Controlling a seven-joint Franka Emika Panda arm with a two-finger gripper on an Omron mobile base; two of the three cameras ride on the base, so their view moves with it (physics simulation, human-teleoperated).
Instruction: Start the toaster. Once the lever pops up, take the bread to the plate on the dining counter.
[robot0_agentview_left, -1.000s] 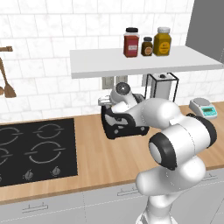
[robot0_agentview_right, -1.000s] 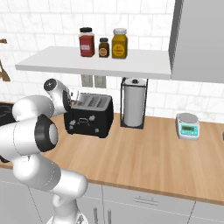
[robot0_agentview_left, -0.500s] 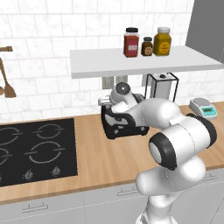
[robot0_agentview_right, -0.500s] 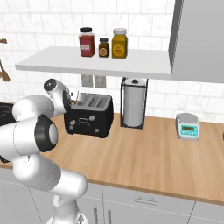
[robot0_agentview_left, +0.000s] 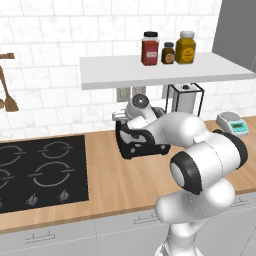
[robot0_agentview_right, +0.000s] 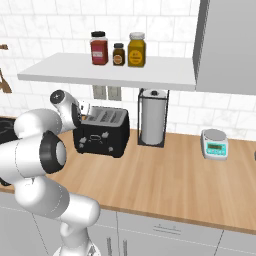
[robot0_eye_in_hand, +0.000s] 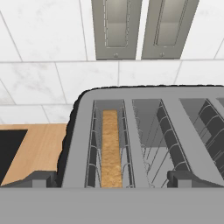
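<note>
I am holding my fingers spread wide above the black toaster on the wooden tabletop, where the bread is sitting upright in its left slot.

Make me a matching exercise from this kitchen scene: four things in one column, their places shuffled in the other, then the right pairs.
Things:
1. bread
2. toaster
3. red jar
4. kitchen scale

Places:
A. on the white shelf, leftmost of three jars
B. on the wood counter, right of the paper towel holder
C. down in the toaster's left slot, as the hand view shows it
D. on the wood counter under the shelf, left of the paper towel holder

Pairs: 1-C, 2-D, 3-A, 4-B
</note>
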